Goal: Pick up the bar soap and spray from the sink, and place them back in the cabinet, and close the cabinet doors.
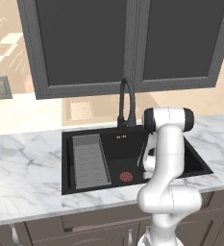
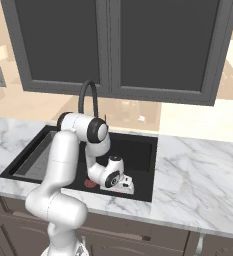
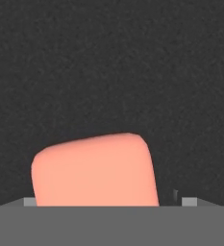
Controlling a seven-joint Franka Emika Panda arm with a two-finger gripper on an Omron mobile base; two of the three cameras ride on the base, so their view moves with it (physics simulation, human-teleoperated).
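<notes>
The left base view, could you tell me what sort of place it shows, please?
A rendered kitchen, most likely: a black sink with a gooseneck faucet set into a marble countertop, and grey-framed wall cabinets with dark panes above it.

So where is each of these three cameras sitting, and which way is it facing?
Left base view: behind the arm's left, facing the sink; arm at lower right.
Right base view: behind its right, same sink, faucet and drain; arm lower left, hand in the basin.
Hand view: on the hand, close over the soap on the sink floor.
</notes>
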